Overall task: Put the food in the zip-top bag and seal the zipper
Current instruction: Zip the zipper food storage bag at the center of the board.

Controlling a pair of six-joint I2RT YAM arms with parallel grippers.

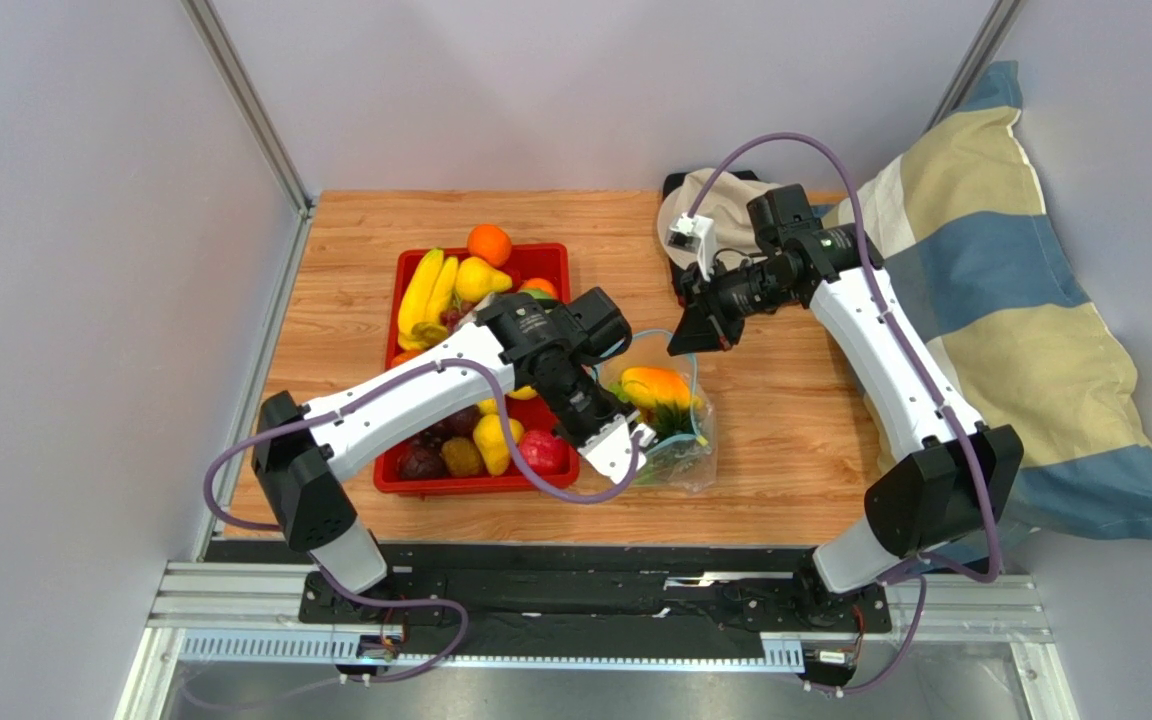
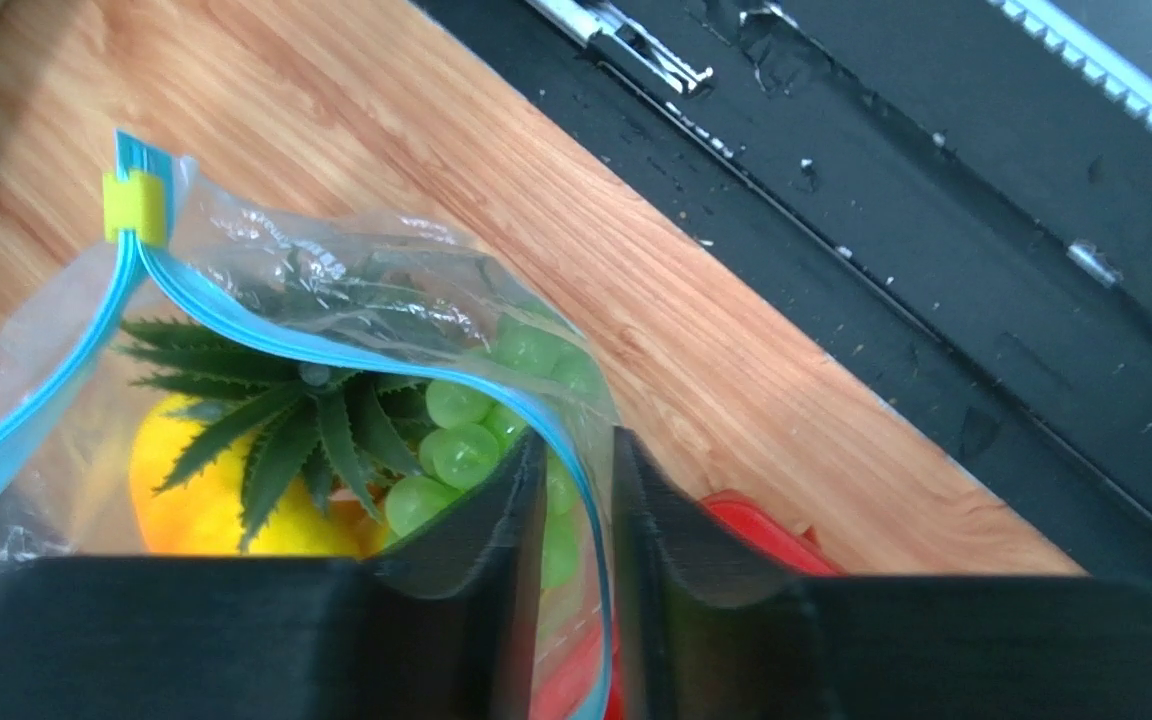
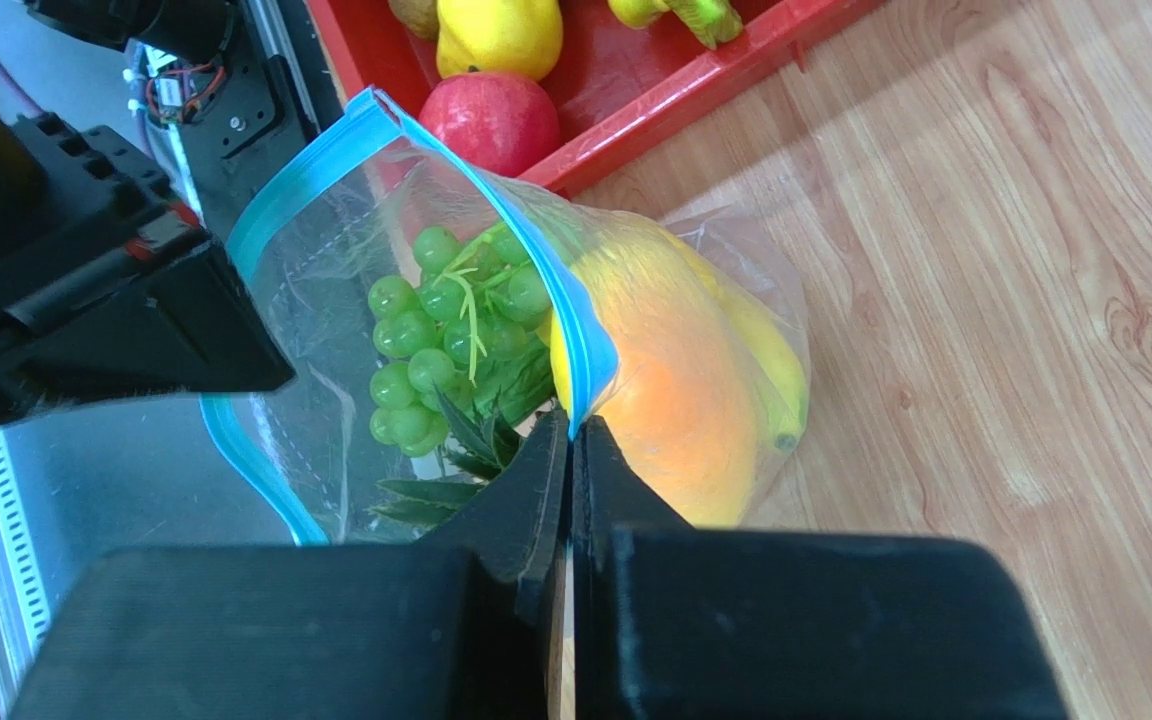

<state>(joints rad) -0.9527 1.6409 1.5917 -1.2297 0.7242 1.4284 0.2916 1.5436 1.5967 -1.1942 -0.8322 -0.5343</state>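
The clear zip-top bag (image 1: 687,458) lies right of the tray with its mouth held open. Inside it are an orange-yellow fruit (image 3: 680,405), spiky green leaves and green grapes (image 3: 409,338). My right gripper (image 3: 570,428) is shut on the blue zipper (image 3: 530,255) at the far side of the mouth. My left gripper (image 2: 579,450) straddles the near rim of the zipper (image 2: 372,360). Its jaws stand narrowly apart, with the strip running between them and a gap showing. A yellow slider (image 2: 135,206) sits at one end of the strip. More food lies in the tray.
A red tray (image 1: 447,485) left of the bag holds bananas, an orange, lemons and a red apple (image 3: 489,120). A striped pillow (image 1: 988,300) lies along the right side. A dark and beige cloth (image 1: 710,210) is at the back. The black rail runs along the table's near edge.
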